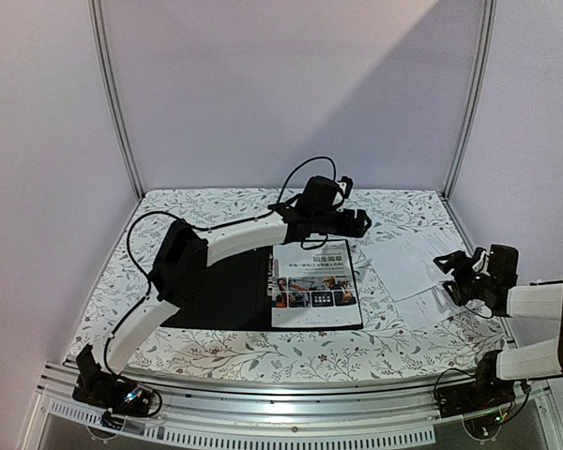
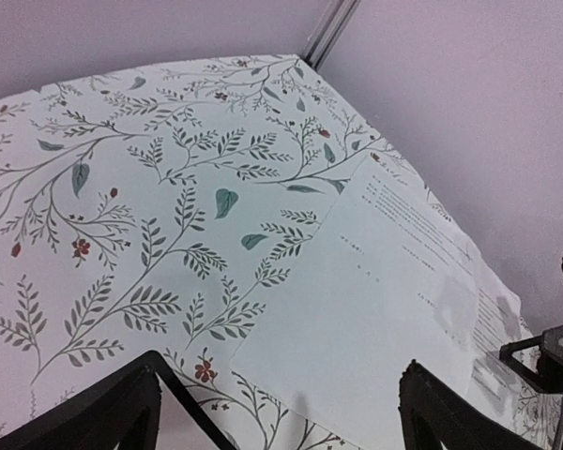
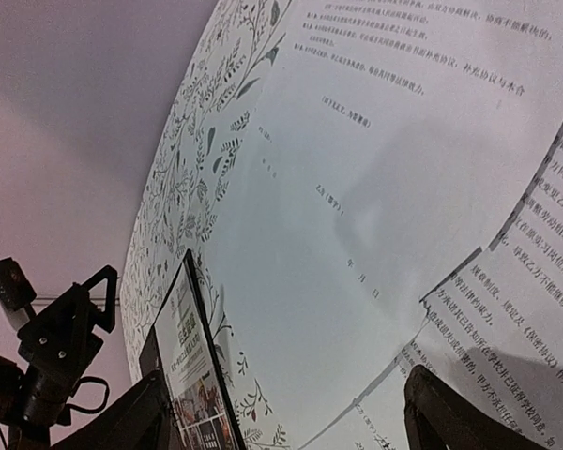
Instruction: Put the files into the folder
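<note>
Two claws gape wide and empty: left gripper (image 1: pixel 361 225) at one o'clock of the leaflet (image 1: pixel 315 286), right gripper (image 1: pixel 453 277) at three o'clock, above white sheets (image 1: pixel 408 267).

The floral table (image 1: pixel 216 354) bears an open folder (image 1: pixel 227 295) and white sheets (image 1: pixel 408 262).

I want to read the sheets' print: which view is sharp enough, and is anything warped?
Right wrist: print on the white sheets is legible, though the scene bows like a fisheye. Left wrist: text too small, soft. Top external: sheets tiny, print unreadable.
</note>
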`<state>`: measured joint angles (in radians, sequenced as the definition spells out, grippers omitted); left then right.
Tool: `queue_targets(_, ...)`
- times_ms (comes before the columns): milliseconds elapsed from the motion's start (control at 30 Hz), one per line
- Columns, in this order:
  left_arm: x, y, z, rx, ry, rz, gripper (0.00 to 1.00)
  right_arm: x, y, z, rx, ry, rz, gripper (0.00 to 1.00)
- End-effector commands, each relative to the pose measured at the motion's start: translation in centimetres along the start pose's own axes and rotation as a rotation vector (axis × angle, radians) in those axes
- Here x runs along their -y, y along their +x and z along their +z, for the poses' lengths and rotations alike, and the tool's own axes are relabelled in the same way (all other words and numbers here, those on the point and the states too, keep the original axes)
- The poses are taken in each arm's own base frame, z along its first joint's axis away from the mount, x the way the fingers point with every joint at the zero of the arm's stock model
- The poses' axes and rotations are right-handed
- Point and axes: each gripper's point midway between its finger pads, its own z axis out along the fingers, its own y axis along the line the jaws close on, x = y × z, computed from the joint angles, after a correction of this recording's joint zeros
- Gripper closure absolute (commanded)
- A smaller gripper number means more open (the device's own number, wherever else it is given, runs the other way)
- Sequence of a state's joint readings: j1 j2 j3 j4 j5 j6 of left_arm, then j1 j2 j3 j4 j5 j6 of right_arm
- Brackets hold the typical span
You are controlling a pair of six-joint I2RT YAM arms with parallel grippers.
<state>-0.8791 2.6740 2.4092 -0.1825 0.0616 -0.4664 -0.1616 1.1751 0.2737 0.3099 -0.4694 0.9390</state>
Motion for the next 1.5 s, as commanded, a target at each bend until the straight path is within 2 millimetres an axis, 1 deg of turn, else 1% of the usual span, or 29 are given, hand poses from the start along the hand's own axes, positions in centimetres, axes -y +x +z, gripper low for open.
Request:
queue_targets(0, 0.8, 1.5, 1.4, 0.004, 0.074, -0.052, 0.12, 0.8, 2.1, 0.4, -0.081, 0.011, 0.030, 0.15)
queue_targets(33, 1.0, 2.3, 1.7, -0.010, 0.097, -0.064, 0.12, 0.9, 2.2, 0.6, -0.085, 0.012, 0.031, 0.15)
queue_targets(200, 2.5, 4.7, 2.6, -0.051, 0.162, -0.097, 0.14, 0.8, 3.3, 1.2, -0.129, 0.006, 0.067, 0.15)
queue_targets(400, 4.0, 6.6, 3.2, -0.077, 0.207, -0.127, 0.15, 1.3, 4.2, 1.6, -0.159, 0.021, 0.082, 0.15)
queue_targets(567, 5.4, 8.9, 3.6, -0.123, 0.237, -0.149, 0.16, 1.9, 4.4, 1.9, -0.158, 0.029, 0.094, 0.15)
queue_targets(667, 7.0, 9.6, 3.7, -0.121, 0.284, -0.148, 0.16, 2.0, 4.4, 2.0, -0.152, 0.022, 0.098, 0.14)
queue_targets(833, 8.3, 12.1, 4.2, -0.164, 0.323, -0.172, 0.17, 2.1, 4.4, 2.2, -0.151, 0.018, 0.103, 0.14)
queue_targets(933, 9.0, 13.2, 4.4, -0.184, 0.336, -0.176, 0.17, 2.1, 4.4, 2.3, -0.151, 0.019, 0.103, 0.14)
queue_targets(1033, 9.0, 14.0, 4.5, -0.201, 0.333, -0.185, 0.17, 2.0, 4.2, 2.5, -0.146, 0.017, 0.101, 0.14)
queue_targets(1167, 8.5, 14.8, 4.6, -0.223, 0.316, -0.195, 0.18, 1.8, 3.8, 2.8, -0.136, 0.005, 0.098, 0.14)
queue_targets(1467, 7.7, 16.2, 5.0, -0.251, 0.300, -0.212, 0.19, 0.8, 3.1, 4.4, -0.134, -0.036, 0.111, 0.14)
